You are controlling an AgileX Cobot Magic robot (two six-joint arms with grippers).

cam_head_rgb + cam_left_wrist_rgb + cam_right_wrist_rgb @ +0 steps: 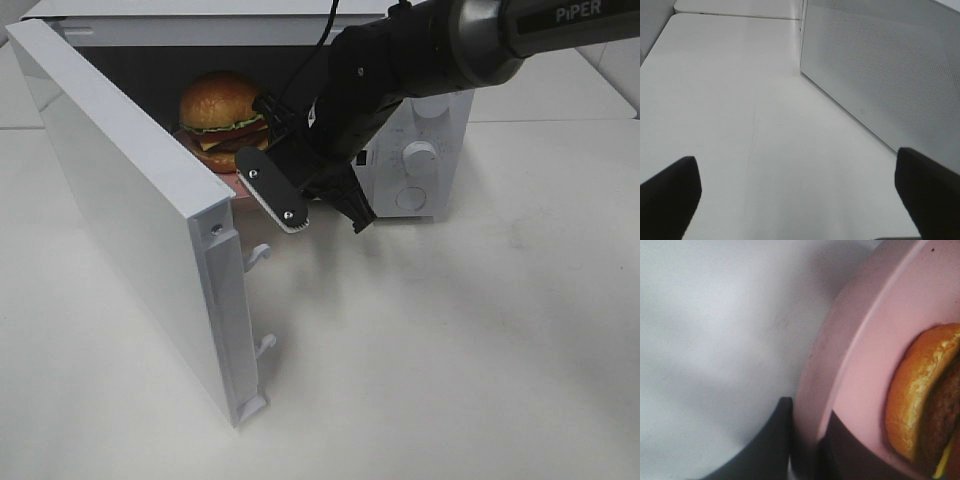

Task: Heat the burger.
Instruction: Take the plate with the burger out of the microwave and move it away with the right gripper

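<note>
Burger (222, 112) on pink plate (860, 365) inside microwave (420, 150) at table's far edge; my right gripper (322, 210) pinches the plate rim. Release gently, back straight out, avoid door (130, 210)

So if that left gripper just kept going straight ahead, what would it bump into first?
Probably nothing soon. The left gripper points along bare table; the microwave door runs alongside its path, not across it. Depth is hard to judge, so it might graze the door.
</note>
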